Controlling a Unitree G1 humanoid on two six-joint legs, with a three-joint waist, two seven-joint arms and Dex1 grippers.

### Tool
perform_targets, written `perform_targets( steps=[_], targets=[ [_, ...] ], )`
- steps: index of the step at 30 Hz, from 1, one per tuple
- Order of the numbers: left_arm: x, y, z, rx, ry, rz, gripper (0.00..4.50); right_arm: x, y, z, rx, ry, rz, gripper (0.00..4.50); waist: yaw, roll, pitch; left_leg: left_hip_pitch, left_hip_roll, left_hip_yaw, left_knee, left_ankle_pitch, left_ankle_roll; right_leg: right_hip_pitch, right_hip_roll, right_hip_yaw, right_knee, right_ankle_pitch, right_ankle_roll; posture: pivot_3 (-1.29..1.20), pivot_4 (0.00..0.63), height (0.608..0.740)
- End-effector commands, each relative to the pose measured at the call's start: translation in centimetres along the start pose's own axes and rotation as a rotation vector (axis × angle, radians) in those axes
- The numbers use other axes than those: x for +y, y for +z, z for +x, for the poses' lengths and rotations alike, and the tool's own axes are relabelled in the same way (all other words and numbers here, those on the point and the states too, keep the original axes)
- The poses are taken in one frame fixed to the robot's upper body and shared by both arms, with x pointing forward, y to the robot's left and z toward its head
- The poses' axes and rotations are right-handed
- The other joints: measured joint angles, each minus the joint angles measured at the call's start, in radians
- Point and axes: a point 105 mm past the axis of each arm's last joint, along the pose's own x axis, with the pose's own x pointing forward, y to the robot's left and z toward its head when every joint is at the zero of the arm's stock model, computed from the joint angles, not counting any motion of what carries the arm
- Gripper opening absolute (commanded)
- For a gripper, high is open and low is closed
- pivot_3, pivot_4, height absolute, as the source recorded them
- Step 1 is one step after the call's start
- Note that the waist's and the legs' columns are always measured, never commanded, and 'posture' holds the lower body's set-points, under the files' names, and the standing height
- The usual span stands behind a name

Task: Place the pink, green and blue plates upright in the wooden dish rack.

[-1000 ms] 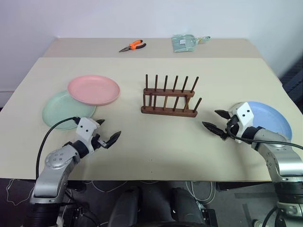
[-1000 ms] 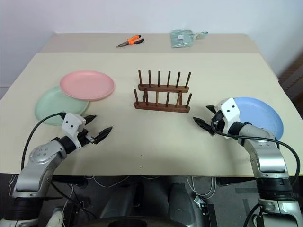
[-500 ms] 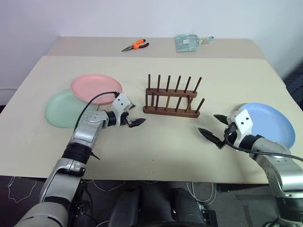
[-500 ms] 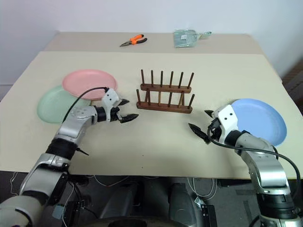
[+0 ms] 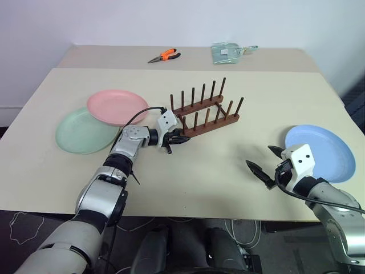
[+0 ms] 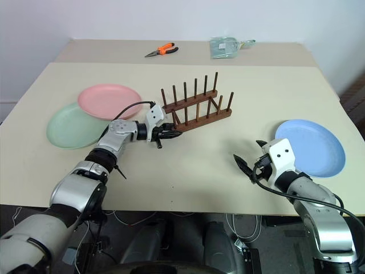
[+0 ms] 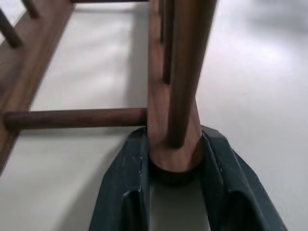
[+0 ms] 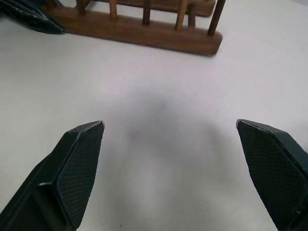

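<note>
- The wooden dish rack is dark brown, two parallel base bars with thin round upright pegs; it sits near the middle of the table, skewed so that its right end points toward the far edge
- A second ago it lay square to the near edge; now its right end has swung away and the whole rack is turned
- The left gripper is clamped on the rounded left end of the rack's near bar; in the left wrist view its two black fingers press on either side of the bar end below a peg
- A second ago that gripper hung wide open near the table's near-left part, well short of the rack
- The pink plate is round, matte and shallow-rimmed; it lies flat toward the left edge, overlapping the far rim of the mint green plate; both are where they were
- The light blue plate lies flat by the right edge, unmoved
- The right gripper hovers beside the blue plate's near-left rim, its textured black fingers spread wide around bare table, holding nothing; it has drawn back toward the near edge
- Orange-handled pliers and a clear packet lie along the far edge
</note>
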Motion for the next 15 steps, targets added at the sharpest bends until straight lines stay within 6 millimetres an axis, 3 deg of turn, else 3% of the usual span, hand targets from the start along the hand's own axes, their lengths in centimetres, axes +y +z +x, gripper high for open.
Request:
perform_targets(
  steps=[1, 6, 9, 15],
  targets=[
    [-2.1, -0.8, -0.1, -0.01, -0.119, 0.013, 0.76, -0.8, 1.0, -0.2, -0.031, -0.004, -0.041, 4.5, -0.001, 0.0, 0.0, 0.0, 0.0, 0.0, 0.0, 0.0, 0.0, 0.0, 0.0, 0.0, 0.0, 0.0, 0.0, 0.0, 0.15, 0.738],
    [-6.0, -0.2, -1.1, -0.042, -0.301, 0.112, 0.76, -1.9, 0.9, -1.0, -0.002, -0.013, -0.075, 4.5, 0.0, 0.001, 0.0, 0.0, 0.0, 0.0, 0.0, 0.0, 0.0, 0.0, 0.0, 0.0, 0.0, 0.0, 0.0, 0.0, 0.15, 0.738],
    [-7.2, -0.1, -1.7, -0.04, -0.34, 0.106, 0.76, -2.5, 0.9, -1.4, 0.009, -0.024, -0.089, 4.5, 0.001, 0.001, 0.0, 0.0, 0.0, 0.0, 0.0, 0.0, 0.0, 0.0, -0.001, 0.001, 0.0, 0.0, 0.0, 0.0, 0.15, 0.738],
    [-5.3, -2.4, -3.5, 0.096, -0.184, 0.115, 3.69, -3.8, -0.2, -2.9, 0.092, -0.041, -0.129, 4.5, -0.001, 0.001, 0.0, 0.0, 0.001, 0.0, 0.001, 0.0, 0.0, 0.0, -0.001, 0.001, 0.0, -0.001, -0.003, 0.0, 0.15, 0.738]
  ],
)
